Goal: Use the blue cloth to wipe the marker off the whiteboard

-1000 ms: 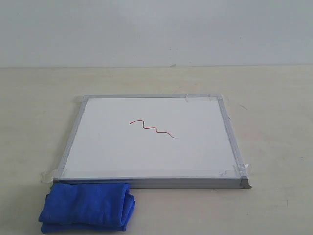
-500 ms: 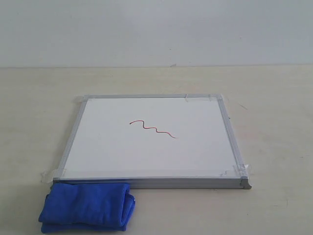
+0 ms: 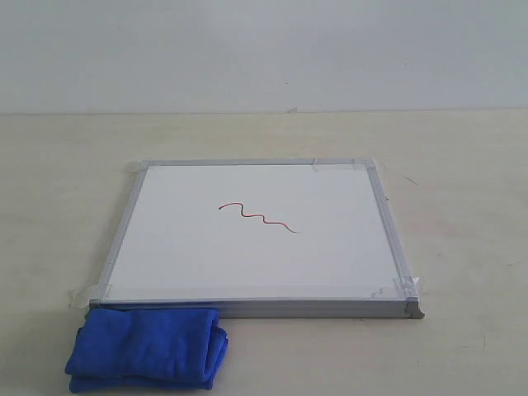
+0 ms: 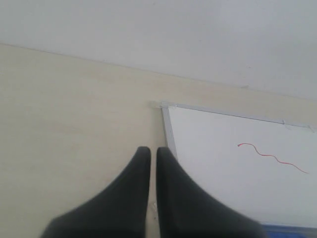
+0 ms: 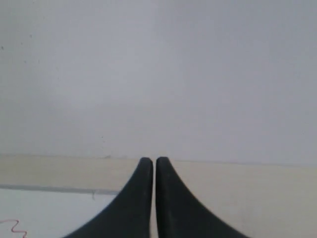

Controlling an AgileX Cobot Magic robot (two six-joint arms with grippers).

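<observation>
Whiteboard (image 3: 247, 264): centre of frame, flat on table (image 3: 462, 165).
Marker (image 3: 256, 218): red squiggle, mid-board, intact.
Blue cloth (image 3: 148, 356): folded, lower left, against the board's corner, ungrasped.
Left gripper (image 4: 149, 153), right gripper (image 5: 150, 161): jaws closed, empty.
Progress: nothing done; pickup and wiping remain.

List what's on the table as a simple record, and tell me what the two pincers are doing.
whiteboard: flat on the table, corners taped
marker: red squiggle near the board's middle, not yet wiped
blue cloth: folded, on the table by the board's front left corner
left pincer: shut, empty, held up in front of the board
right pincer: shut, empty
</observation>
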